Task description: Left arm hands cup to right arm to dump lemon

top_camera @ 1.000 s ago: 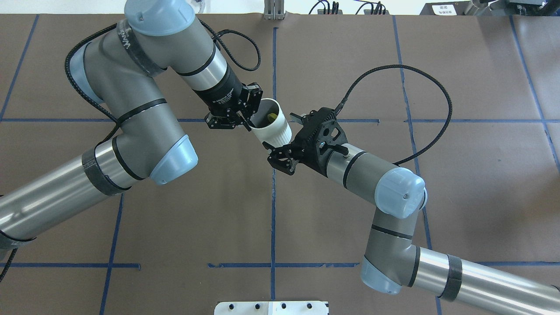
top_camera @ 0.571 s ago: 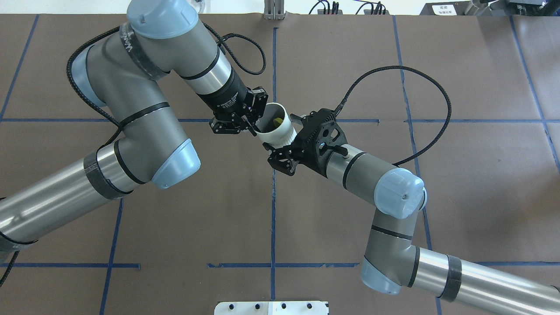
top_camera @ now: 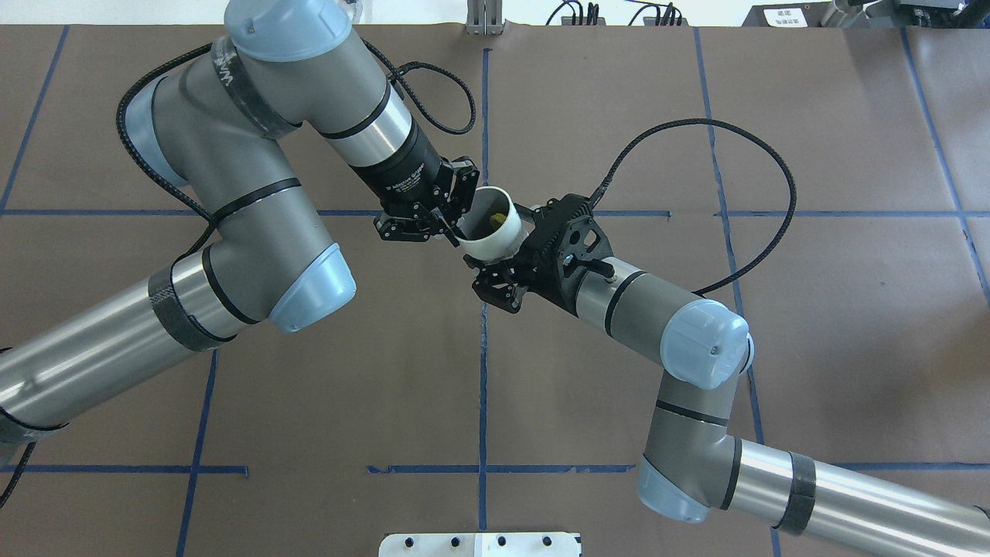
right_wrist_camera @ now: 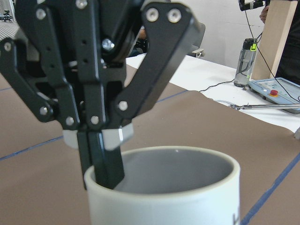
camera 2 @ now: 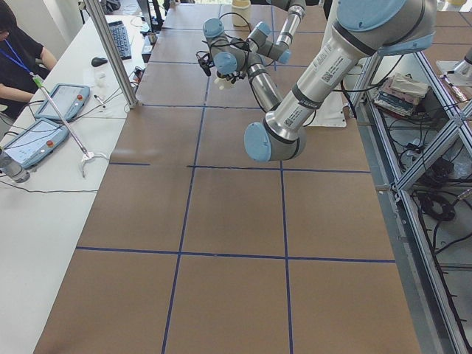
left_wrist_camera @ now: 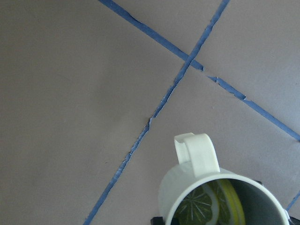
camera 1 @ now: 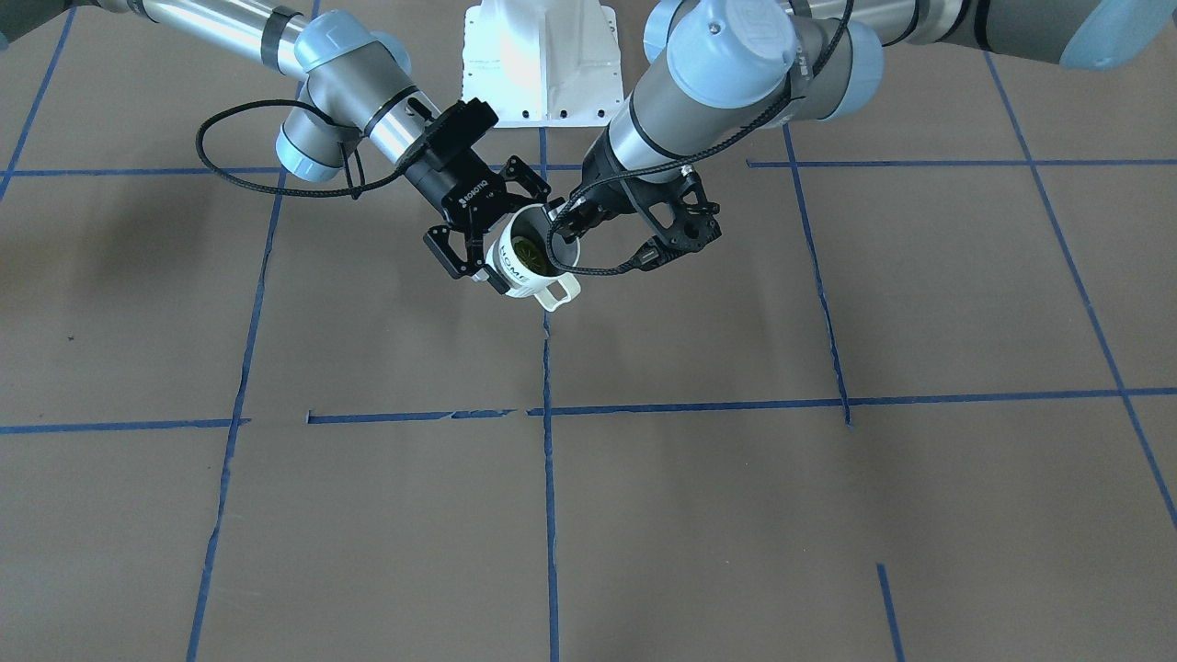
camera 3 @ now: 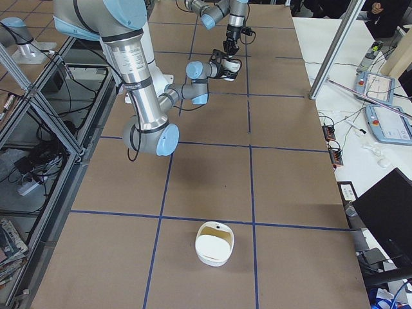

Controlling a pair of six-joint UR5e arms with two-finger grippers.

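Observation:
The cup (top_camera: 490,234), a white mug with "HOME" lettering (camera 1: 520,272), hangs in the air over the table's middle, tilted, with its handle pointing away from the robot. The lemon (top_camera: 498,219) lies inside it and shows as a yellow-green slice in the left wrist view (left_wrist_camera: 206,206). My left gripper (top_camera: 446,224) is shut on the cup's rim, one finger inside (right_wrist_camera: 107,169). My right gripper (top_camera: 499,241) is open, with its fingers on either side of the cup's body. I cannot tell whether they touch it.
Brown table cover (top_camera: 812,309) with blue tape lines. A white bowl-like container (camera 3: 214,243) sits at the table's end on my right. The white robot base plate (camera 1: 541,55) is behind the arms. An operators' bench with tablets (camera 2: 44,118) runs along the far side.
My left arm has carried the cup toward my right gripper and turned it more upright. The cup now sits deeper between the right gripper's open fingers. The right arm has barely moved.

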